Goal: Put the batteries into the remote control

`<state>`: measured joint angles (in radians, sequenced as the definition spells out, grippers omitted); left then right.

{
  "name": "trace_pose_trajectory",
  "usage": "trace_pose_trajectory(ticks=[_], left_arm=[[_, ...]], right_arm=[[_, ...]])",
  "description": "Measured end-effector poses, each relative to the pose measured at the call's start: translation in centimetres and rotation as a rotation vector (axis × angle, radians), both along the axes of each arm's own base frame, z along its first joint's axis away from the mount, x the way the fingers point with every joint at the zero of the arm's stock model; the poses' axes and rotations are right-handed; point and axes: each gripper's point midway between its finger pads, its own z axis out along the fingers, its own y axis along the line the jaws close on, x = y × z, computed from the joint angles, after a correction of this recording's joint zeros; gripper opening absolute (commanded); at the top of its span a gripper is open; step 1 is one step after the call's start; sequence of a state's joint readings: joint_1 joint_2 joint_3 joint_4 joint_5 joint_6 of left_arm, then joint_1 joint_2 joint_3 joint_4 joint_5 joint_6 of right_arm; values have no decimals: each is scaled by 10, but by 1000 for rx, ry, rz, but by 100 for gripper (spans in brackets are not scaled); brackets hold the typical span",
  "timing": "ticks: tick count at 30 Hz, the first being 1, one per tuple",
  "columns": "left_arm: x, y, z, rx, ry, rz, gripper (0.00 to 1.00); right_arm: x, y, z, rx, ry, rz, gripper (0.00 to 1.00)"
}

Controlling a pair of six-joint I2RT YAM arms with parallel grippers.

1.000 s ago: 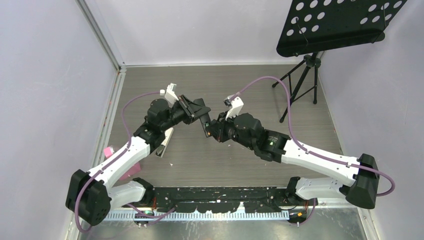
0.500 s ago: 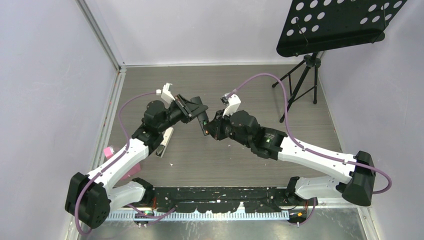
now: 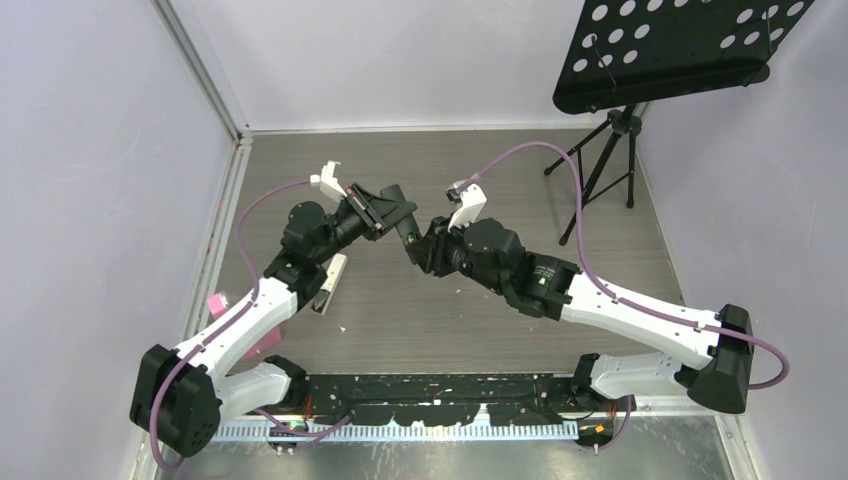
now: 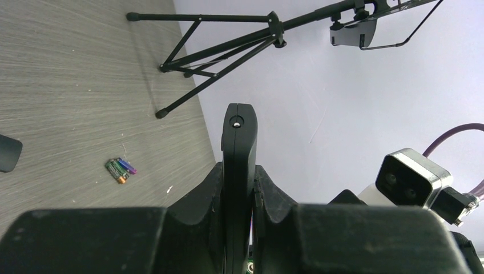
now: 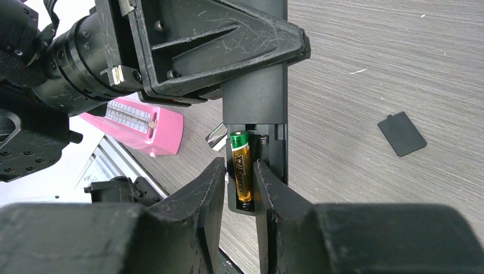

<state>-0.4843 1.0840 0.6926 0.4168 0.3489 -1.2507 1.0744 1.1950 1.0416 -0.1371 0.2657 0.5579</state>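
Your right claw point(image 5: 240, 166) stood narrowly parted astride orange-gold battery point(image 5: 241, 153) seated in remote point(image 5: 257, 97) bay; grip unclear. Your left claw point(image 4: 238, 177) clamped remote, aloft over table point(image 4: 57, 85) centre. Spare batteries point(image 4: 120, 169) lay near stand point(image 4: 217, 57) foot.

Your left arm point(image 3: 235, 320) reaches from seven o'clock toward one o'clock, its left gripper point(image 4: 237, 171) clamped on a slim black plastic remote control point(image 4: 238, 128). Your right arm point(image 3: 640, 315) stretches from four o'clock toward ten o'clock, nose to nose with it. The right gripper point(image 5: 238, 171) has its jaws slightly parted.
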Motion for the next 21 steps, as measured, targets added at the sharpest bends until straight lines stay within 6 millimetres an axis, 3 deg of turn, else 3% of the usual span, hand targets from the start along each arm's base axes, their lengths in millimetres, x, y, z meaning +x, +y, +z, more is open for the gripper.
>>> trace_pose_trajectory(ticks=[8,21], left_arm=[[0,0,5,-15,-15,-3,0],[0,0,13,-34,-47,1,0]], right_arm=[[-2,-3,5,-3,-7,-4,45],[0,-4,14,-11,-43,-21,50]])
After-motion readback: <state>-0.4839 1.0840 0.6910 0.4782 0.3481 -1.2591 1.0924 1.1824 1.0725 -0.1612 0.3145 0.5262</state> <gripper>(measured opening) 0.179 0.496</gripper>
